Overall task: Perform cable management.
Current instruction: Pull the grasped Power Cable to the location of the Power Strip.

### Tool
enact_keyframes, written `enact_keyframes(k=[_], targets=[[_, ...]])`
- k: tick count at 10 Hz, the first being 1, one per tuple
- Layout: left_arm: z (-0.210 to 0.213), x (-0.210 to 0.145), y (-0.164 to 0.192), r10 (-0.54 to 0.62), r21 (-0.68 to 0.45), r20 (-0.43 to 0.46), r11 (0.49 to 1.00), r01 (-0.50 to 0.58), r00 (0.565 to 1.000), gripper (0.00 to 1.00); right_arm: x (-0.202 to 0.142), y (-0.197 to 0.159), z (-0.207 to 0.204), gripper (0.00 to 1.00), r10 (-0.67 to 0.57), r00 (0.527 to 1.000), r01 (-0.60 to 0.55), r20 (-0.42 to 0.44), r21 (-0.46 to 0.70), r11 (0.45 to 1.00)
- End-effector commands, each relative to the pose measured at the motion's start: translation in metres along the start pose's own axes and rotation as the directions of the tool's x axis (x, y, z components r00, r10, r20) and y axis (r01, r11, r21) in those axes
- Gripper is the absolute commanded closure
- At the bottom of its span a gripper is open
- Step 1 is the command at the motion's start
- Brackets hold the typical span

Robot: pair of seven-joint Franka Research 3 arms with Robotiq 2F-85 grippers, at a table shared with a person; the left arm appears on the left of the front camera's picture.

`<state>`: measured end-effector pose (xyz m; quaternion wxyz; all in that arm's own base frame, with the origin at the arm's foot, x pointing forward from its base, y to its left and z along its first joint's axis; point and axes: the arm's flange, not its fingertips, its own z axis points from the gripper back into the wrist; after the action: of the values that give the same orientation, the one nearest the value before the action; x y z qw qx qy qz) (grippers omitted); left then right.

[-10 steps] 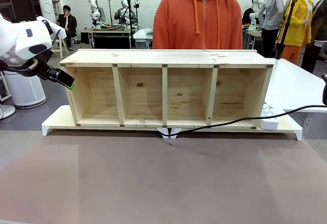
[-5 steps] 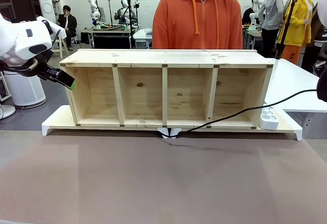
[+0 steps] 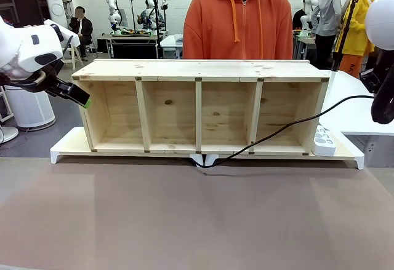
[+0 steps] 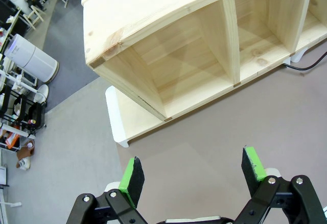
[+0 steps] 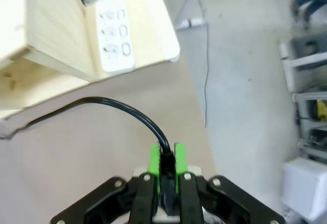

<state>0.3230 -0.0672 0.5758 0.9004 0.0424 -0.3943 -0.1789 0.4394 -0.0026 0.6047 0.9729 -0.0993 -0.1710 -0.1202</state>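
The cable (image 3: 289,127) is a thin black cord. It runs from the table in front of the wooden shelf (image 3: 200,70) up and to the right, across the shelf's right compartment. My right gripper (image 5: 166,158) is shut on the cable (image 5: 120,105), holding it in the air at the right edge, above the white power strip (image 3: 322,139). In the right wrist view the power strip (image 5: 115,34) lies on the shelf's white base. My left gripper (image 4: 192,173) is open and holds nothing. It hangs off the shelf's left end (image 4: 127,55), with its fingers (image 3: 85,99) beside the left wall.
A person in an orange hoodie (image 3: 239,21) stands behind the shelf. The shelf rests on a white base board (image 3: 61,152) at the far side of the brown table (image 3: 197,221). A white table (image 3: 354,101) stands to the right.
My right arm has moved level, pulling the cable from near the base board to a higher line across the shelf's right end. The left arm has not moved.
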Motion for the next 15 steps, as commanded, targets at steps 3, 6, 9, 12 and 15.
enact_keyframes(k=[3,6,9,12,15], targets=[[0.0,0.0,0.001,0.002,-0.005,0.0,1.0,-0.002,1.0,0.0,-0.004,-0.002,0.005,0.86,-0.005,1.0,0.005,-0.011,0.008,1.0],[0.0,0.0,0.001,0.002,-0.005,0.0,1.0,-0.002,1.0,0.0,0.003,-0.007,-0.004,0.86,0.032,0.999,-0.032,0.014,0.009,0.999],[0.0,0.0,0.001,0.002,-0.005,0.0,1.0,-0.002,1.0,0.0,0.011,-0.013,-0.012,0.86,0.092,0.995,-0.094,0.027,0.083,0.992],[0.0,0.0,0.001,0.002,-0.005,0.0,1.0,-0.002,1.0,0.0,0.034,-0.005,-0.027,0.86,0.161,0.985,-0.169,0.063,0.153,0.974],[0.0,0.0,0.001,0.002,-0.005,0.0,1.0,-0.002,1.0,0.0,0.08,-0.001,-0.038,0.86,0.166,0.983,-0.176,0.079,0.142,0.974]])
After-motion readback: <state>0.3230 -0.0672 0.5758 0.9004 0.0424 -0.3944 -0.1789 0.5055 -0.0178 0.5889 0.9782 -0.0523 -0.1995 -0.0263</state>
